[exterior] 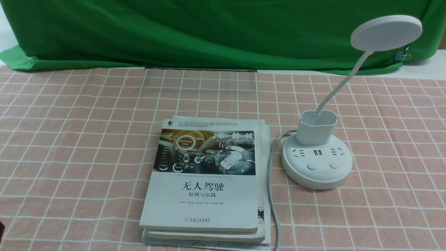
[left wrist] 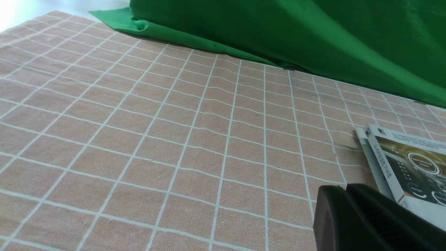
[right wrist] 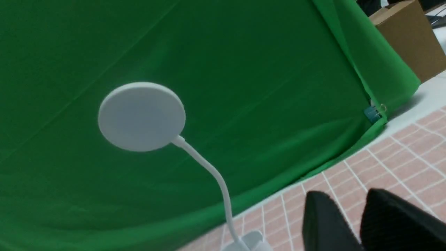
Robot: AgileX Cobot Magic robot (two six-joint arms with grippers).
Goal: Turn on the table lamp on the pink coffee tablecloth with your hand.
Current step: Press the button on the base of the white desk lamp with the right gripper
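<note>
Front view: table lamp just right of the books; left tool pressed together, right tool slightly spread.

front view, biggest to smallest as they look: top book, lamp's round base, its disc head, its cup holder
1. white paperback book with car-dashboard cover
2-3. round white lamp base with sockets and flat round white disc head: alike in width, head tilted, unranked
4. small white cup holder
</note>
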